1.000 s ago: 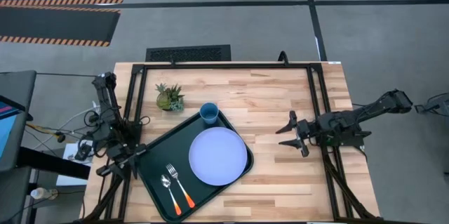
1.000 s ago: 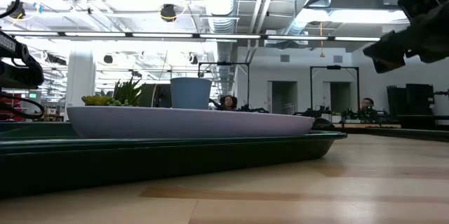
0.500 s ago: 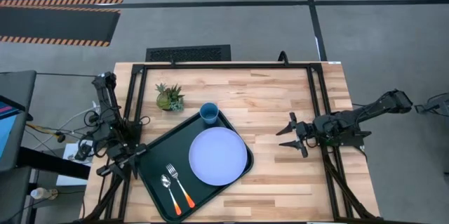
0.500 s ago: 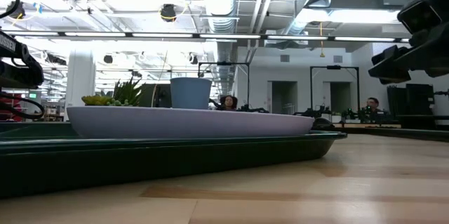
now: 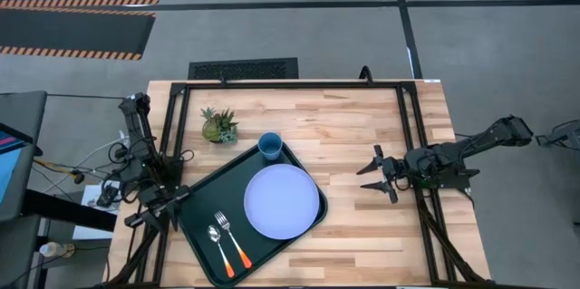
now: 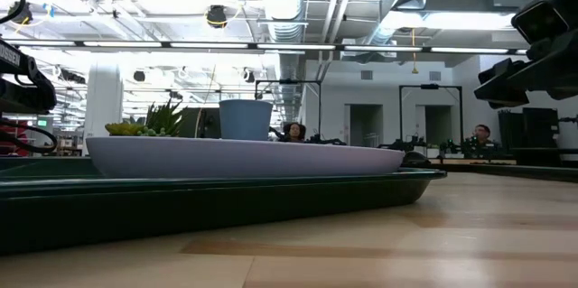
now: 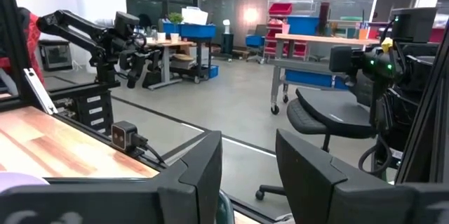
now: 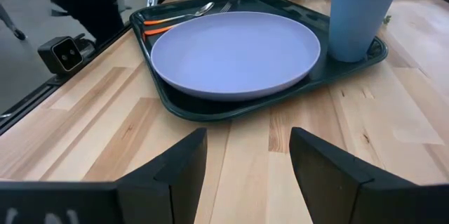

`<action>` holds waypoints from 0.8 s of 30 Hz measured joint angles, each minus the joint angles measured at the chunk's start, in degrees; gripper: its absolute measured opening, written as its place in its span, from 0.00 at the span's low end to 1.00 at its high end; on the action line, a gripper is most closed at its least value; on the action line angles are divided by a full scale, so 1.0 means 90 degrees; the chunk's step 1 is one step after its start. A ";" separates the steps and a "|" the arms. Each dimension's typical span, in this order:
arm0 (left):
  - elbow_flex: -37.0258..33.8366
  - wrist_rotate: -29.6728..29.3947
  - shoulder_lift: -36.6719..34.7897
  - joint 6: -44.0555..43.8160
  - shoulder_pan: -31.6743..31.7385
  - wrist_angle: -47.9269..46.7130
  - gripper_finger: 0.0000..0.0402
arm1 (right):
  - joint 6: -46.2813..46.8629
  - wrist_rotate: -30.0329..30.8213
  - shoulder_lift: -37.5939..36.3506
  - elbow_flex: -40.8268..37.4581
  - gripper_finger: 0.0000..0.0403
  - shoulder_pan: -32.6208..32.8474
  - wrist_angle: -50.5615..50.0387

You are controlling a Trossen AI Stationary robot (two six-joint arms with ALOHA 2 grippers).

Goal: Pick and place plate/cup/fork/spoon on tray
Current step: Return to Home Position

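Note:
The dark green tray lies on the wooden table, toward its near left. On it lie the lavender plate, the blue cup at its far corner, and the orange-handled spoon and fork side by side at its near end. The plate and cup also show in the right wrist view. My right gripper is open and empty above the table's right part, fingers pointing at the tray. My left gripper is open and empty by the tray's left edge.
A small green potted plant stands on the table beyond the tray's far left corner. Bare wood lies between the tray and my right gripper. A black frame runs along the table's edges.
My right gripper has stayed in about the same place, open and empty. Nothing on the tray has moved.

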 joint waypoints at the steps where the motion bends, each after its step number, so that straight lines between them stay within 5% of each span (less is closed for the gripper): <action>1: 0.0000 0.0001 0.0000 0.0005 0.0000 -0.0001 0.31 | 0.0000 0.0000 0.0000 0.0000 0.56 0.0000 -0.0002; 24: 0.0000 0.0001 0.0000 0.0000 0.0000 0.0001 0.31 | 0.0000 0.0000 0.0000 0.0000 0.56 0.0000 -0.0019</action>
